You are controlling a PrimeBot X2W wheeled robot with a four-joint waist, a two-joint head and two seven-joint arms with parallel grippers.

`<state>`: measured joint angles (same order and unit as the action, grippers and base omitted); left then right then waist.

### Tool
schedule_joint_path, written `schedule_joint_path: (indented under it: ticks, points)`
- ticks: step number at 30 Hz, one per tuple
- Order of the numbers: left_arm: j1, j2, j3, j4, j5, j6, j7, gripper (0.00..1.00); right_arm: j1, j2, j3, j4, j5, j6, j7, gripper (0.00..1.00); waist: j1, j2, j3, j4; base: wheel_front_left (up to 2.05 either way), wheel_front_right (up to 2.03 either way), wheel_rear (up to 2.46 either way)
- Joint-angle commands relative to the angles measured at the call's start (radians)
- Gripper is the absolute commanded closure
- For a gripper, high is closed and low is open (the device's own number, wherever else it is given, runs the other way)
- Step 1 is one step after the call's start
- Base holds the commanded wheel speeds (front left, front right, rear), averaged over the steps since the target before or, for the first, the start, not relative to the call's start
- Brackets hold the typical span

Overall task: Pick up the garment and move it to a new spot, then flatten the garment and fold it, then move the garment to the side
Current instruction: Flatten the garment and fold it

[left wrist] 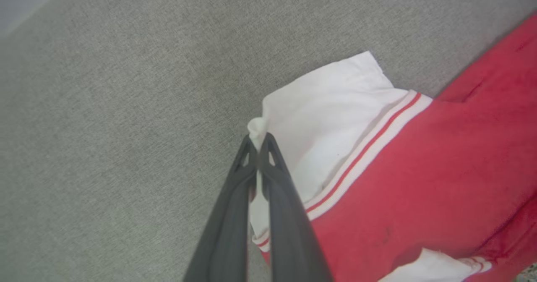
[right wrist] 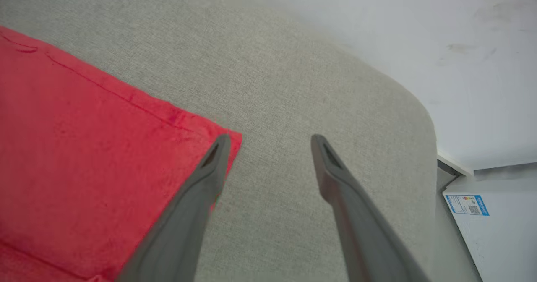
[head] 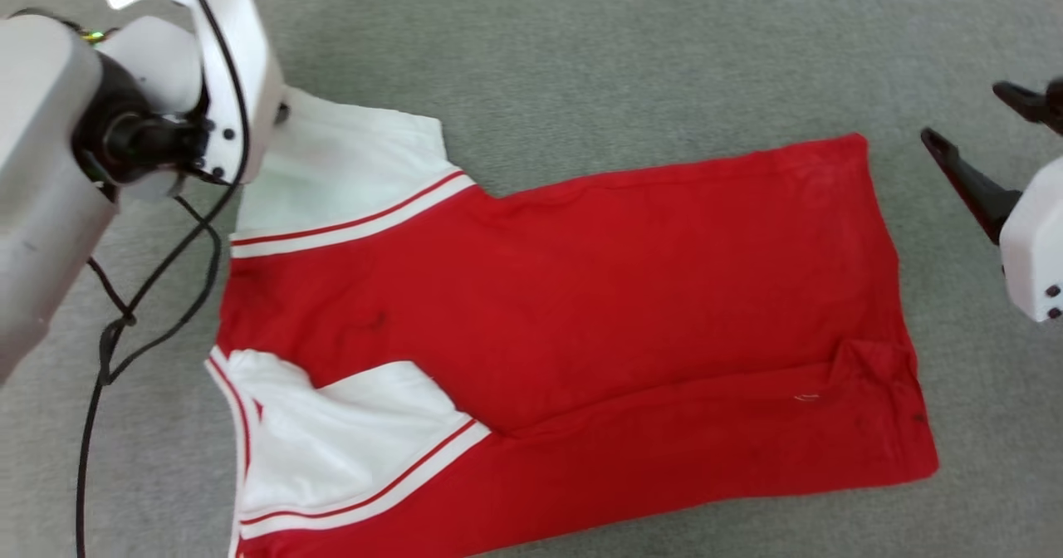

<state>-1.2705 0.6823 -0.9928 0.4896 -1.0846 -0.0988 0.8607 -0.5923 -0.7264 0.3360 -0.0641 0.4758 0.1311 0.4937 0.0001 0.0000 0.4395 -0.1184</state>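
Note:
The garment (head: 573, 309), a red shirt with white sleeves and red-white stripe trim, lies spread on the grey fabric surface with its plain red face up. In the left wrist view my left gripper (left wrist: 258, 140) is shut on the outer edge of the far white sleeve (left wrist: 323, 122), with a small tuft of white cloth pinched between the tips. My left wrist (head: 224, 60) covers that sleeve's corner in the head view. My right gripper (head: 967, 122) hangs open just off the garment's hem corner (right wrist: 226, 137), one fingertip (right wrist: 220, 145) over the red edge, nothing between the fingers.
The grey padded surface (head: 581, 51) stretches around the shirt; its rounded edge (right wrist: 423, 118) drops to a pale floor to the right. A white box with a blue label (right wrist: 465, 204) stands below that edge. A black cable (head: 149, 292) dangles from my left arm.

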Motion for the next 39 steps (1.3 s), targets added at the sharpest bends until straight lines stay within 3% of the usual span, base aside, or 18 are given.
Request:
schedule_joint_path:
  ticks: [1, 4, 9, 16, 24, 25, 26, 39]
  points:
    - [0.017, -0.005, -0.004, -0.011, 0.008, -0.006, -0.009, 1.0, -0.036, -0.024, 0.039, 0.012, 0.041, -0.001, 0.057, 0.0, -0.0001, 0.0, -0.013, 0.023, 0.0, 0.0, 0.0]
    - [0.012, -0.018, -0.016, -0.051, 0.017, -0.014, -0.021, 1.0, -0.144, -0.085, 0.16, 0.056, 0.154, -0.001, 0.241, 0.0, -0.0001, 0.0, -0.011, 0.052, 0.0, 0.0, 0.0]
    - [-0.009, -0.025, -0.023, -0.097, 0.029, -0.018, -0.033, 1.0, -0.25, -0.085, 0.253, 0.137, 0.228, -0.001, 0.371, 0.0, -0.0001, 0.0, 0.009, 0.084, 0.0, 0.0, 0.0]
    - [-0.031, -0.034, -0.028, -0.146, 0.039, -0.022, -0.044, 1.0, -0.325, -0.038, 0.301, 0.294, 0.274, -0.001, 0.413, 0.0, -0.0001, 0.0, 0.048, 0.122, 0.0, 0.0, 0.0]
    - [-0.04, -0.027, -0.034, -0.165, 0.049, -0.023, -0.056, 1.0, -0.275, 0.005, 0.408, 0.393, 0.328, 0.001, 0.419, 0.0, -0.0001, 0.0, 0.074, 0.136, 0.0, 0.0, 0.0]
    - [-0.039, -0.025, -0.034, -0.165, 0.05, -0.024, -0.057, 1.0, -0.276, 0.006, 0.415, 0.399, 0.329, 0.001, 0.405, 0.63, -0.0001, 0.0, 0.074, 0.136, 0.0, 0.0, 0.0]
    - [-0.038, -0.023, -0.035, -0.164, 0.051, -0.024, -0.061, 1.0, -0.277, 0.01, 0.417, 0.406, 0.334, 0.001, 0.39, 1.0, -0.0001, 0.0, 0.072, 0.135, 0.0, 0.0, 0.0]
    - [0.09, 0.03, -0.052, -0.22, 0.016, -0.029, -0.144, 1.0, -0.261, -0.024, 0.445, 0.435, 0.38, -0.001, 0.139, 1.0, -0.0001, 0.0, -0.109, 0.134, 0.0, 0.0, 0.0]
